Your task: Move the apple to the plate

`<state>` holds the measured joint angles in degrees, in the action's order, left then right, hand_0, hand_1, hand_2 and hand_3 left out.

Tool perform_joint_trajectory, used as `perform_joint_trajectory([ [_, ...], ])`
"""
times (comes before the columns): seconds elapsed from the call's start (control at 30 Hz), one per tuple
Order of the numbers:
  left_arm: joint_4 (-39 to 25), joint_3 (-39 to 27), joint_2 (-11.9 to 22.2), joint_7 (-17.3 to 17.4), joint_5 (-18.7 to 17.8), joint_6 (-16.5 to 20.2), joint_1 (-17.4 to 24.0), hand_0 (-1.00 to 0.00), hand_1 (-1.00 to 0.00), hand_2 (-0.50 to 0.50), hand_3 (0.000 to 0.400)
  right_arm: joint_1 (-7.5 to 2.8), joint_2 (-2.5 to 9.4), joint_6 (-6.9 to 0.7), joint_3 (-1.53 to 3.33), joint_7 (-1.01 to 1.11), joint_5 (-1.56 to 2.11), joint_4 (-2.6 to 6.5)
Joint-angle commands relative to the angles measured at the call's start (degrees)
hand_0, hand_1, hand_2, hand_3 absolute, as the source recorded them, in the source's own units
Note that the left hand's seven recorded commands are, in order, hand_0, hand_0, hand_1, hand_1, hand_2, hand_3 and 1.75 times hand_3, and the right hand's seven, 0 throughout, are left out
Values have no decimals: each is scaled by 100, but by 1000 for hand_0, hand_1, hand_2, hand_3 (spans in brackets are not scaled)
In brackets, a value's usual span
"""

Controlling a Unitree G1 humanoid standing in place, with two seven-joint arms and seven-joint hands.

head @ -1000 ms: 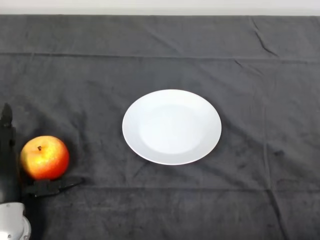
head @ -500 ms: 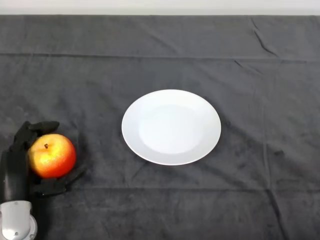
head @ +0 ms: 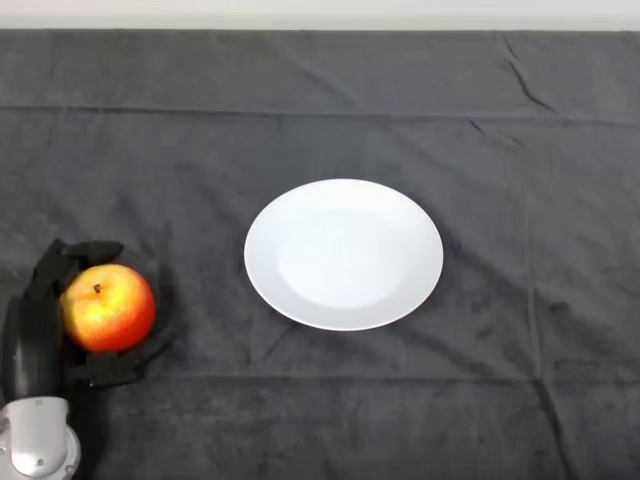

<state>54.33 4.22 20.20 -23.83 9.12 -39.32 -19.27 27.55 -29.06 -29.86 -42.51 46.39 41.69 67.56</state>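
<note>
Near left of counter (head: 300, 80): my hand (head: 35, 335) has fingers (head: 85, 250) curled around the apple (head: 108, 307).
I judge it firm, smooth, moderately heavy; grip its widest part.

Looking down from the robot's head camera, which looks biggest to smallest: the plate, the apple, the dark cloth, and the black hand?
1. Dark cloth, covering nearly the whole view.
2. Plate.
3. Apple and hand: too close to call. The hand curls round the apple and is partly hidden behind it, so its full size does not show.
</note>
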Motion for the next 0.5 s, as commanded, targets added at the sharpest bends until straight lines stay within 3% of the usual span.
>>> perform_joint_trajectory([
  [0.03, -345, 243, 92, -34, 150, 176, 35, -1000, -1000, 0, 400, 1, -32, -15, -30, -11, 25, 81],
  [0.5, -1994, 530, 30, -253, 469, 1040, 85, -1000, -1000, 0, 400, -9, -18, -12, -26, -26, 25, 51],
])
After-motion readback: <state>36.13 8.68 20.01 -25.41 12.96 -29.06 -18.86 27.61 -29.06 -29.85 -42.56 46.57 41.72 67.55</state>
